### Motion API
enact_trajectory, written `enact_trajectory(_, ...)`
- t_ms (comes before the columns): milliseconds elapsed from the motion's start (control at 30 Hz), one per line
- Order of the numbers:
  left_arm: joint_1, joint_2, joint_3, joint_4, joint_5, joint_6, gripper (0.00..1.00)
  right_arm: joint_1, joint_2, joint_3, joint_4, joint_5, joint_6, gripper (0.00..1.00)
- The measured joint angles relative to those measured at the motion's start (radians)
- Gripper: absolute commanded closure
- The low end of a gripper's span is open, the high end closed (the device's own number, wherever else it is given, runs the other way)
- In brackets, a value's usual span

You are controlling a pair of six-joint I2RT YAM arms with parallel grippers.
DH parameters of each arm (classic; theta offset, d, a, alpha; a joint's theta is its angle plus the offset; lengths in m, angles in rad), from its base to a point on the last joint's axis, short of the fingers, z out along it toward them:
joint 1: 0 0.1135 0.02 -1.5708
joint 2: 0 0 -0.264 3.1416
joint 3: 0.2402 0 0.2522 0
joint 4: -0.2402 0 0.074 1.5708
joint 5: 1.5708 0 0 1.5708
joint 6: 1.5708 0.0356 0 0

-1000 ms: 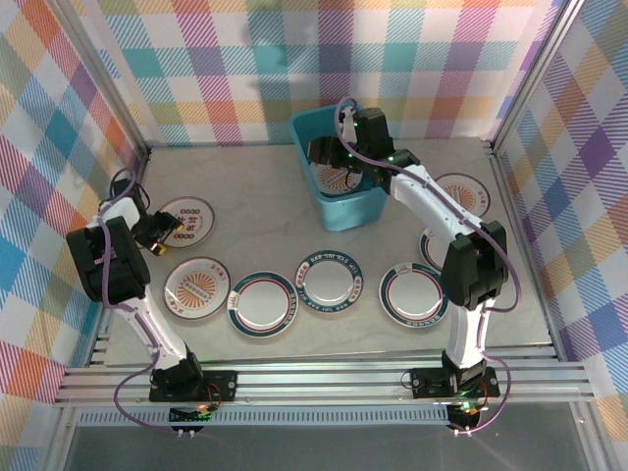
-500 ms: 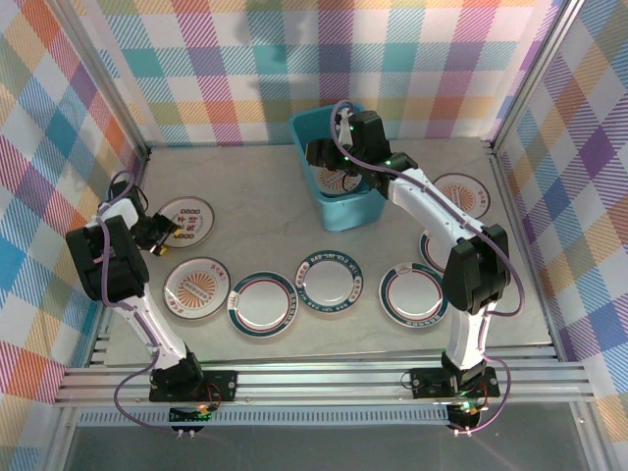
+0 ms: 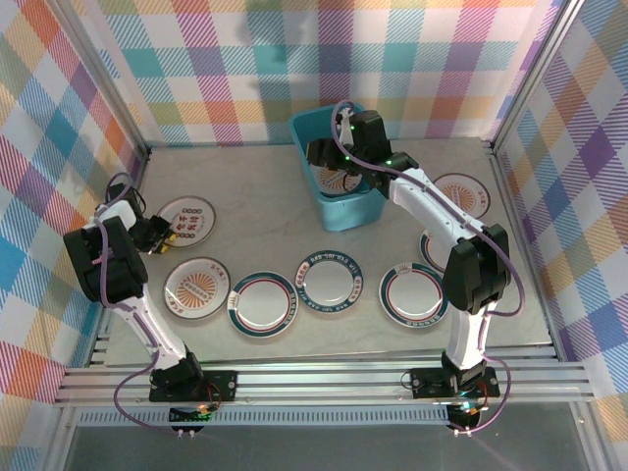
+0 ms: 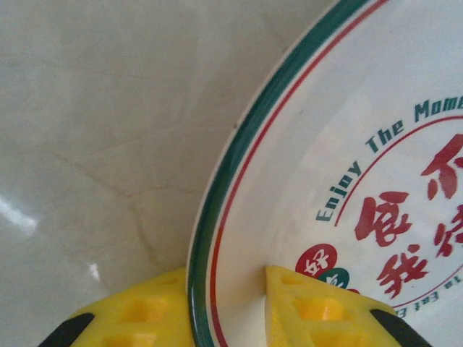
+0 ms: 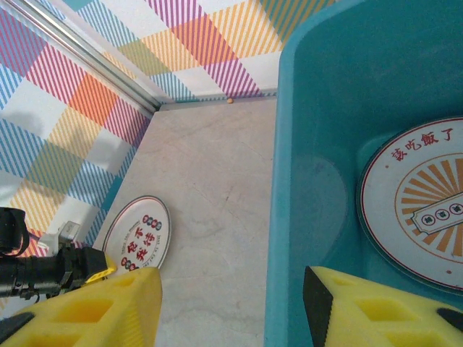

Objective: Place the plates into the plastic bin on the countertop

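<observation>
My left gripper (image 4: 228, 289) is closing on the rim of a white plate (image 4: 347, 144) with red characters; one yellow finger is under the rim, the other on its face. That plate (image 3: 188, 221) lies on the countertop (image 3: 255, 186) at the far left, with the left gripper (image 3: 160, 235) at its near-left edge. My right gripper (image 5: 231, 289) stands open and holds nothing, above the left wall of the teal plastic bin (image 5: 318, 144). An orange sunburst plate (image 5: 427, 210) lies inside the bin (image 3: 314, 123).
Several more plates lie along the front: a sunburst one (image 3: 196, 287), a teal-rimmed one (image 3: 262, 303), a dark-rimmed one (image 3: 331, 280) and a red-rimmed one (image 3: 413, 294). Another plate (image 3: 461, 193) lies right of the bin. Plaid walls and aluminium rails close in the sides.
The left gripper's jaws are closing onto the plate's rim. The right gripper has stayed almost still over the bin's left side.
</observation>
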Motion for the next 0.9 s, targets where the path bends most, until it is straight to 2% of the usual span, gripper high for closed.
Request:
enact_trajectory(400,-0.004,-0.016,-0.032,0.063,0.053,-0.001,0.84,0.000,-0.002,-0.038,-0.003,0.008,0.000,0.46)
enact_trajectory(900,-0.024,-0.145,-0.071,0.087,0.079,-0.034,0.95,0.000,-0.021,-0.041,-0.003,0.008,0.001,0.46)
